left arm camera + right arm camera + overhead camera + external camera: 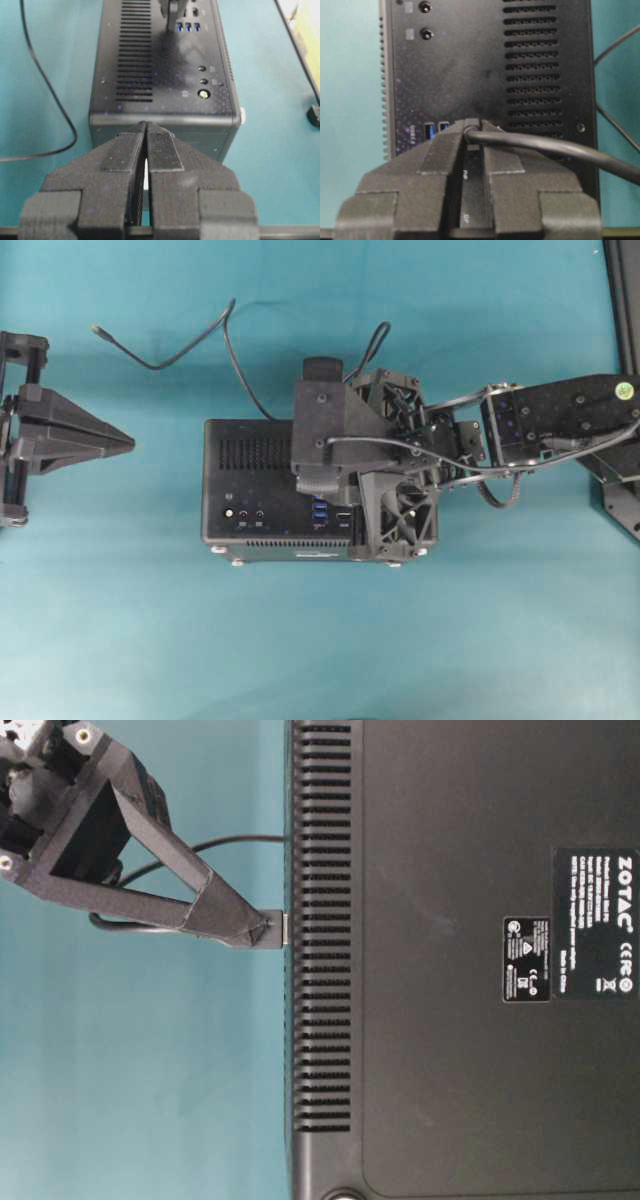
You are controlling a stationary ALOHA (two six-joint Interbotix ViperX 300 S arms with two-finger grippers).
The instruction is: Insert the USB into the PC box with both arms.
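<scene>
Two grippers, one job — right gripper (472, 131) clamped on the USB (282, 928) at the PC box (260, 440), left gripper (146, 131) pinched together, empty — I'd press straight, no twisting.

The light is bright and even. The PC box (250, 480) throws a soft shadow on the teal table (320, 660). Close gripper fingers (125, 170) look a bit blurry, maybe out of focus.
</scene>
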